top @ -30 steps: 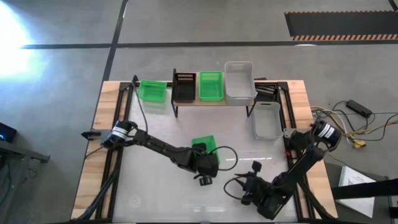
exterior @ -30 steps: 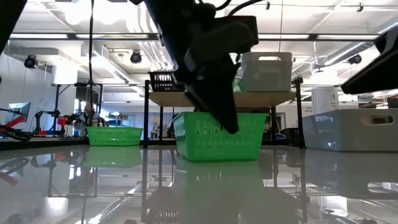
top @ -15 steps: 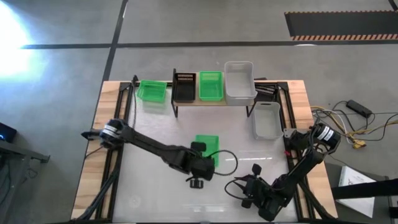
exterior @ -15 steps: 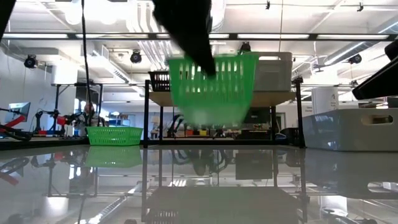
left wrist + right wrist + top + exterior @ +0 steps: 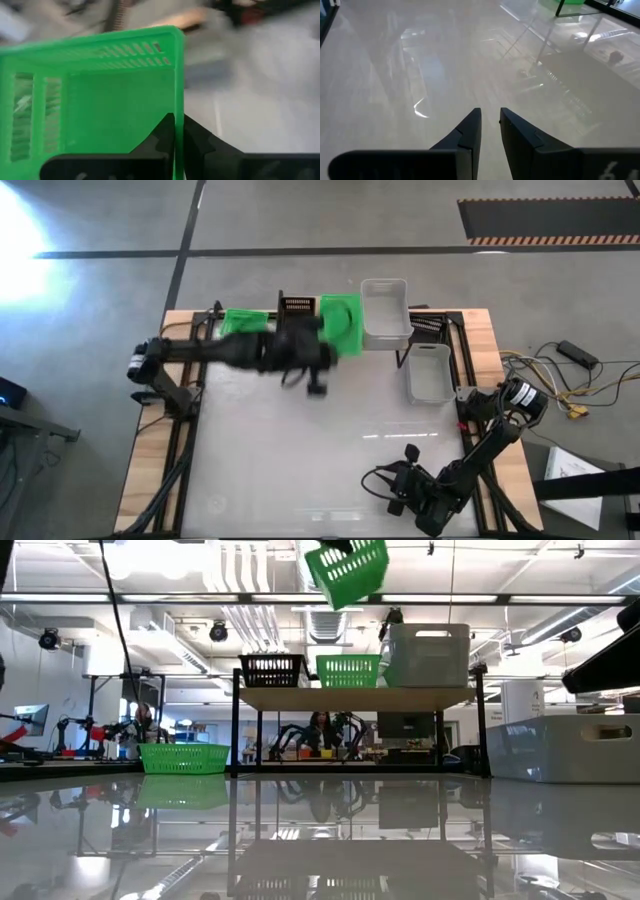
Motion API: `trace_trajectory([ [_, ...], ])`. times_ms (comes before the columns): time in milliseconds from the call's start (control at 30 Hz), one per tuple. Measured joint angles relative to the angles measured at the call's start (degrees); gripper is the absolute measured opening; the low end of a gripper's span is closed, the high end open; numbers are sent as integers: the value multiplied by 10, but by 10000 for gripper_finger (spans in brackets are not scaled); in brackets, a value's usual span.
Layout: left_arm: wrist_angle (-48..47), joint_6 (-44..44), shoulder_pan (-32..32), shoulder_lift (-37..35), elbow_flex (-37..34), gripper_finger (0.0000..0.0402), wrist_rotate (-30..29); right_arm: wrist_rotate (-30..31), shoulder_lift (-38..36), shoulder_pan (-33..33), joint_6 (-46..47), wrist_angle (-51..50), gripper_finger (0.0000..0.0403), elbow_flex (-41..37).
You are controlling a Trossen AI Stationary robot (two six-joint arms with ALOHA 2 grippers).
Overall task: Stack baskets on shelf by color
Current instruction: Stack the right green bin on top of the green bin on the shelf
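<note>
No text, label, brand, number or sign can be read anywhere, except a 6 on the right gripper.

On the shelf (image 5: 355, 697) we see three baskets in a row: one at nine o'clock (image 5: 272, 670), one in the middle (image 5: 348, 670), one at three (image 5: 428, 655). Another basket (image 5: 350, 570) hangs at twelve above the middle one. Two more baskets sit on the table (image 5: 300, 450), at the shelf's nine (image 5: 183, 757) and three (image 5: 428, 370).

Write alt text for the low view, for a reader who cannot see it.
A green basket hangs tilted near the picture's top, above the shelf. On the shelf stand a black basket, a second green basket and a white bin. Another green basket and another white bin sit on the table.
</note>
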Motion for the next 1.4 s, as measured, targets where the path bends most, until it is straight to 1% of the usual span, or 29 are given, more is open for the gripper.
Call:
trace_trajectory([
  [100,33,-2,66,1,-2,1,3,0,0,0,0,10,63,0],
  [133,42,-2,86,1,-5,1,15,0,0,0,0,12,63,0],
  [300,68,-32,157,23,-19,1,132,1,0,0,0,14,63,0],
  [367,84,-31,169,36,-27,1,150,1,0,0,-2,15,63,0],
  [633,72,-32,175,72,-36,1,153,0,0,0,-6,24,63,0],
  [1033,29,-32,180,72,-35,1,153,0,0,0,-7,24,63,0],
  [1267,37,-32,180,72,-40,1,153,0,0,0,-7,24,63,0],
  [1400,40,-31,180,72,-40,17,153,0,0,0,-7,24,63,0],
])
